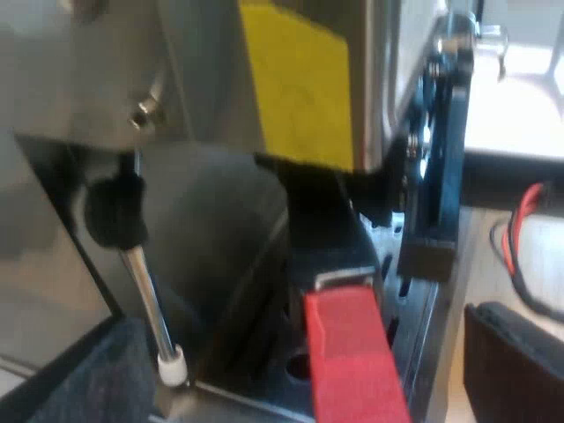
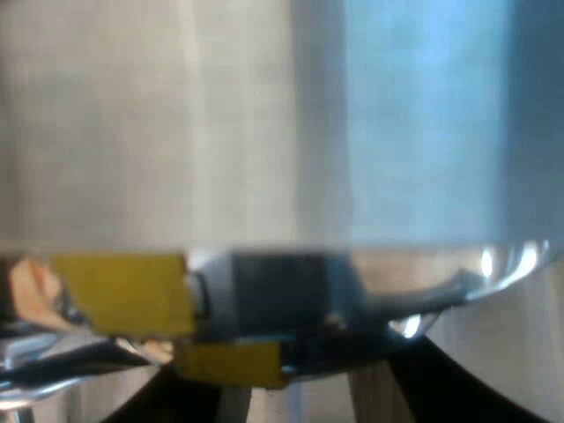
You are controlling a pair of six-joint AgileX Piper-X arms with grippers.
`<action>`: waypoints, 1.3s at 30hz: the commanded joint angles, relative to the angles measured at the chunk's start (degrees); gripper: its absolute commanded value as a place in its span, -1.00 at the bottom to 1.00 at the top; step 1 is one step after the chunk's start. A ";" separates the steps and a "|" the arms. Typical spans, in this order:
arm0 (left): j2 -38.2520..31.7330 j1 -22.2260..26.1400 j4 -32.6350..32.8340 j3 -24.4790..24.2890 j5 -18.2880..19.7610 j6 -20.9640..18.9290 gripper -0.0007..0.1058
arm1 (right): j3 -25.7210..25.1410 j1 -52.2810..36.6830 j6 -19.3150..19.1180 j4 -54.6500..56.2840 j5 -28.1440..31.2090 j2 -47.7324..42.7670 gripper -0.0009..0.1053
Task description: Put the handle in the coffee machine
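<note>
At the espresso machine's (image 1: 88, 70) front, just under its yellow label (image 1: 295, 84), the dark handle (image 1: 313, 211) runs out from the brew head over the drip tray (image 1: 388, 264), and its red end (image 1: 352, 361) points toward the left end effector (image 1: 300, 352). That end effector is spread wide and grips nothing, with one black finger on each side of the red end and neither touching it. The machine, not the arm, appears to carry the handle, so I judge the insertion done or nearly so. Whether it is twisted fully home I cannot tell. Straddling the red end suits either a release or a sideways nudge to lock it. The steam wand (image 1: 145, 291) hangs close beside one finger, which any sideways move would need to mind. The right end effector (image 2: 304, 407) sits hard up against the machine's shiny metal wall (image 2: 264, 115), perhaps to steady the body against a locking twist. How far open it is I cannot tell.
</note>
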 commanded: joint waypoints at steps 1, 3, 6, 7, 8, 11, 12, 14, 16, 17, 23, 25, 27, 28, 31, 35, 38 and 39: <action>-1.55 0.96 0.22 -0.30 3.33 -1.79 0.40 | -1.67 -0.26 -0.16 -7.24 -0.03 -2.14 -0.41; -2.20 1.11 0.22 -0.30 3.22 -1.89 0.36 | -1.67 -0.26 -0.16 -7.24 -0.03 -2.14 -0.41; -5.11 1.09 0.22 -0.30 1.27 -1.89 -0.28 | -1.67 -0.26 -0.16 -7.24 -0.03 -2.14 -0.41; -5.74 1.09 0.22 -0.69 1.30 -1.89 -0.56 | -1.67 -0.26 -0.16 -7.24 -0.03 -2.14 -0.41; -5.88 1.09 0.43 -1.04 1.30 -1.89 -0.66 | -1.67 -0.26 -0.16 -7.24 -0.03 -2.14 -0.41; -5.93 1.09 2.42 -3.58 0.63 -2.97 -0.98 | -1.67 -0.26 -0.16 -7.24 -0.03 -2.14 -0.41; -5.93 1.09 2.86 -4.63 -0.90 -4.90 -0.98 | -1.67 -0.26 -0.16 -7.24 -0.03 -2.14 -0.41; -5.93 0.76 2.87 -6.44 -4.45 -8.84 -0.98 | -1.67 -0.26 -0.16 -7.24 -0.03 -2.14 -0.41; -5.93 0.24 2.61 -7.94 -9.96 -12.42 -0.98 | -1.67 -0.26 -0.16 -7.24 -0.03 -2.14 -0.41; -5.93 -0.18 2.63 -8.80 -13.42 -14.10 -0.98 | -1.67 -0.26 -0.16 -7.24 -0.03 -2.14 -0.41; -5.93 -3.55 -1.08 -10.01 -24.38 -21.56 -0.98 | -1.67 -0.26 -0.16 -7.24 -0.03 -2.14 -0.41; -5.73 -5.00 -2.06 -10.01 -27.30 -23.99 -0.98 | -1.67 -0.26 -0.16 -7.24 -0.03 -2.14 -0.41; -5.11 -6.89 -2.13 -10.33 -30.73 -24.19 -0.98 | -1.67 -0.26 -0.16 -7.24 -0.03 -2.14 -0.41; -4.85 -7.45 -2.13 -10.43 -31.79 -24.19 -0.98 | -1.67 -0.26 -0.16 -7.24 -0.03 -2.14 -0.41; -3.44 -9.63 -2.02 -10.79 -34.78 -24.34 -0.98 | -1.67 -0.26 -0.16 -7.24 -0.03 -2.14 -0.41; -1.02 -10.55 -0.48 -12.13 -36.30 -25.06 -0.98 | -1.67 -0.26 -0.16 -7.24 -0.03 -2.14 -0.41; 1.58 -10.55 3.44 -14.62 -37.36 -24.92 -0.98 | -1.67 -0.26 -0.16 -7.24 -0.03 -2.14 -0.41; 2.68 -10.71 5.49 -15.79 -37.68 -24.50 -0.98 | -1.67 -0.26 -0.16 -7.24 -0.03 -2.14 -0.41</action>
